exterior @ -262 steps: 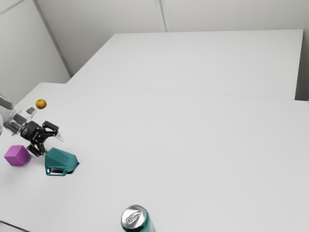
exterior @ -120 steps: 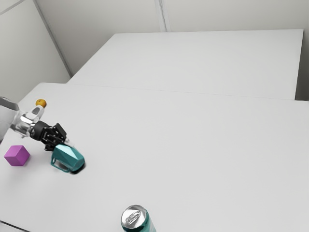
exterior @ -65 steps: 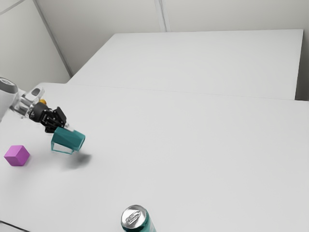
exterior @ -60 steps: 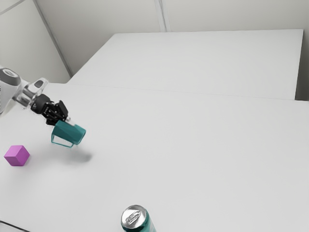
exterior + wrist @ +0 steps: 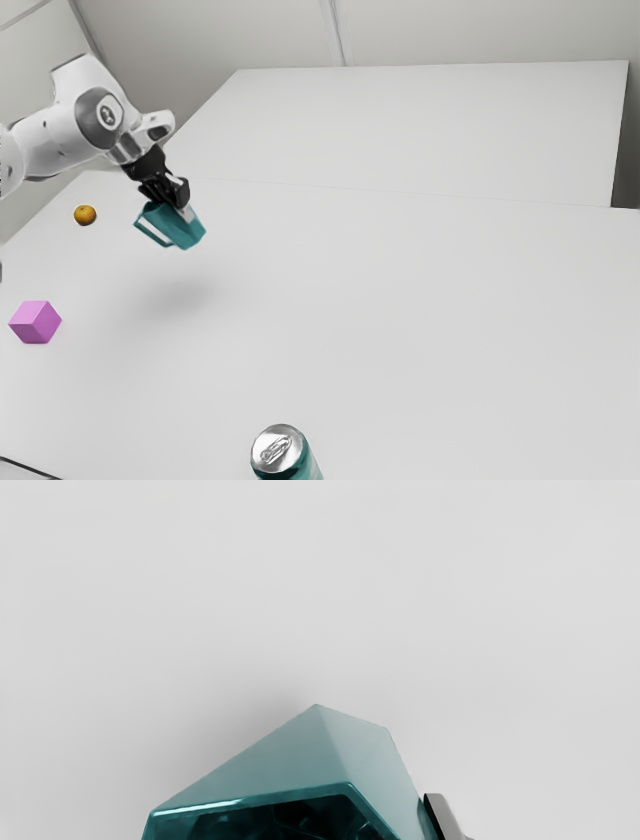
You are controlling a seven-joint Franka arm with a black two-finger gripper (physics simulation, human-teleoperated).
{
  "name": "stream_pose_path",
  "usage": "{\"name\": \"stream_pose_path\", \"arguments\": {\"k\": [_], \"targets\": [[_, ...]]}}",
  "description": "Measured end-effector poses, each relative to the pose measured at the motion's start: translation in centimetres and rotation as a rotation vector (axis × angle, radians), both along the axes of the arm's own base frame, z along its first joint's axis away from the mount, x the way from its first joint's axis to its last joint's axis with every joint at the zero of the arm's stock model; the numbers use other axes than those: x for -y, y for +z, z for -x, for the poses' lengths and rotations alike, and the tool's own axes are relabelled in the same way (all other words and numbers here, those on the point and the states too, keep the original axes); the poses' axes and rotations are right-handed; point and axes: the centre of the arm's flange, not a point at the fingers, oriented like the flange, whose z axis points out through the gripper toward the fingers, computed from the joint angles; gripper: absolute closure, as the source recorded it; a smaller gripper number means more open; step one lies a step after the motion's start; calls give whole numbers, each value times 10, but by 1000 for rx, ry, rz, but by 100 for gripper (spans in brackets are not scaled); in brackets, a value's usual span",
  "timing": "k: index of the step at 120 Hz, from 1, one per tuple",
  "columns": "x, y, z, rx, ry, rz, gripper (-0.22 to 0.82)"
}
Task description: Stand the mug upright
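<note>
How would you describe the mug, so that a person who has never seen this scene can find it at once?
Over the white table, my white arm reaches in from the exterior view's left. At its end, my black gripper holds a teal, faceted mug, tilted in the air. Its handle sets it apart from the purple cube, the orange fruit and the silver-topped can.

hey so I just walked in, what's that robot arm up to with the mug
A robot arm has a teal mug in its black gripper and is holding it up off the white table. The mug hangs tilted, so it isn't upright or set down yet. A purple cube, a small orange fruit and a drink can sit apart from it.
</note>
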Motion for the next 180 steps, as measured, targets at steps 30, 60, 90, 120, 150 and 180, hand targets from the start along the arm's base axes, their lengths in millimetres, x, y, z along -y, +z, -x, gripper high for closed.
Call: {"name": "stream_pose_path", "arguments": {"k": [30, 60, 90, 120, 150, 180], "targets": [[12, -66, -19, 80, -79, -228, 79], [10, -92, -31, 76, -112, -310, 79], [7, -99, -23, -100, -79, -284, 79], [8, -112, -20, -169, -56, -275, 72], [8, -114, -18, -188, -41, -265, 25], [10, -21, -27, -95, -19, -273, 8]]}}
